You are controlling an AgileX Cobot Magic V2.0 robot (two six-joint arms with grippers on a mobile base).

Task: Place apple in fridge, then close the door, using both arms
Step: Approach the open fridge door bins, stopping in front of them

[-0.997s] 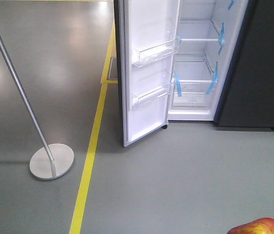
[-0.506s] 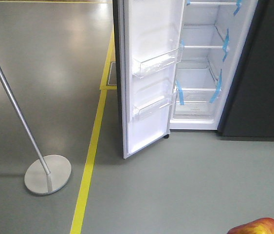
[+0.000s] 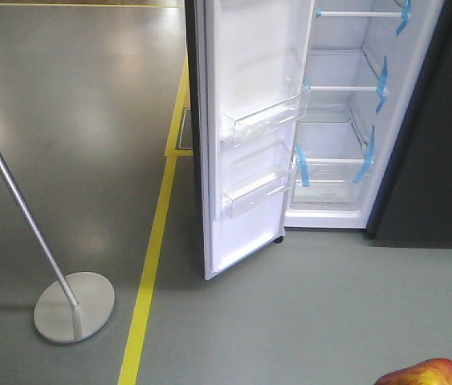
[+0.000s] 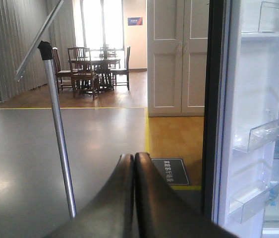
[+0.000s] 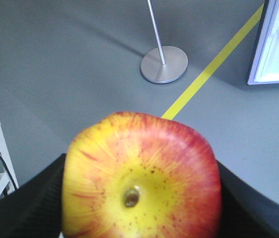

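Right wrist-mounted view is basically all apple (image 5: 141,178). Our right fingers (image 5: 25,208) are clamped on either side of it, dimple facing the camera, so it can't drop. It's well short of the fridge (image 3: 338,120), whose door (image 3: 246,80) stands wide open for loading. Our left fingers (image 4: 124,198) are pressed together and empty, probably saved for pushing that door.

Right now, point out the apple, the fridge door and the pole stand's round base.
apple (image 5: 141,181): right wrist view, yellow skin just above the stem dimple.
door (image 3: 246,160): front-facing view, white inner lining at about mid-height.
stand base (image 3: 74,307): front-facing view, flat top of the grey disc.
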